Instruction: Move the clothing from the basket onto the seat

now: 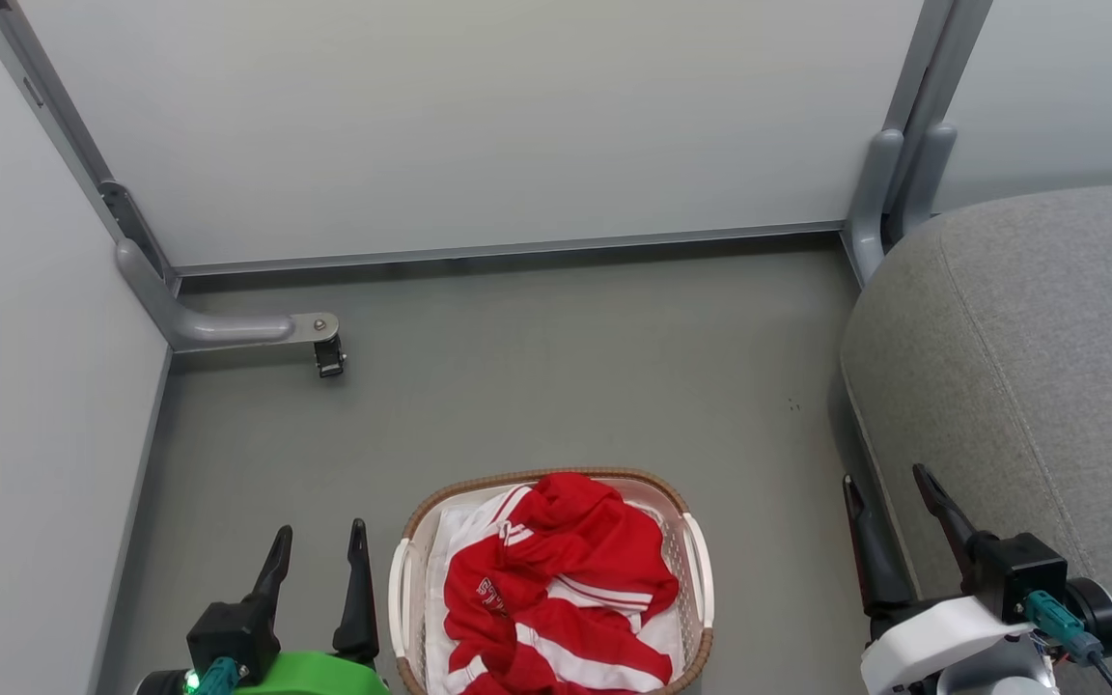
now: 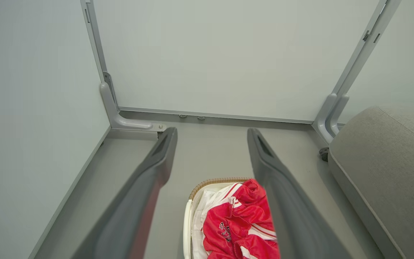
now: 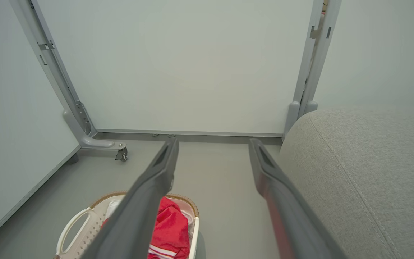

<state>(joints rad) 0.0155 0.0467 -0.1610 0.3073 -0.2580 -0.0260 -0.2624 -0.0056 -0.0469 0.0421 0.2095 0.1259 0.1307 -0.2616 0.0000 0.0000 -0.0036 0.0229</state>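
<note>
Head view: the basket [image 1: 517, 477] stands on the grey floor [image 1: 566, 367] at 6 o'clock, and the bottom edge of the picture cuts off its near end. The clothing [image 1: 556, 579] lies heaped inside it, red with white stripes. It rises a little above the brown rim, and white fabric shows along its 9 o'clock side. The seat [image 1: 1029, 367] takes the 3 to 5 o'clock side, apart from the basket with bare floor between them. The left gripper [image 1: 320, 526] hovers at 7 o'clock, just beside the basket's white handle, its two dark fingers spread wide and holding nothing. The right gripper [image 1: 882, 475] is at 4 o'clock, by the seat's rounded edge, also wide apart and empty; whether it touches the fabric cannot be told. Pale partition panels [image 1: 479, 125] close off the floor at 12 and 9 o'clock. A small caster [image 1: 329, 358] on a grey foot sits at 10 o'clock from the basket.
</note>
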